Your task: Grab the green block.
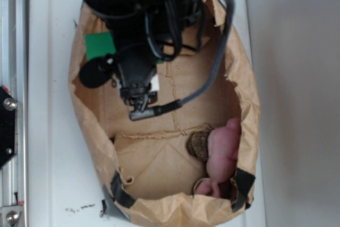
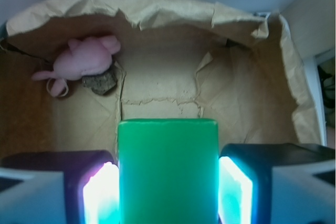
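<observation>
Green block (image 2: 167, 171) gripped between closed fingers (image 2: 100, 192), pink plush toy (image 2: 84, 59) at ten o'clock inside paper bag (image 2: 157, 9).

In the wrist view the green block (image 2: 167, 169) fills the whole gap between the lit pads (image 2: 100, 195) of the end effector (image 2: 167, 195), leaving no room there. Ahead, the middle of the bag floor lies bare and passable. The pink toy (image 2: 84, 59) and a brown lump (image 2: 100, 83) block the upper left corner. The bag's crumpled paper walls (image 2: 157, 9) close in the top and both sides. In the exterior view the arm's cable (image 1: 212, 73) crosses the bag's upper right.
</observation>
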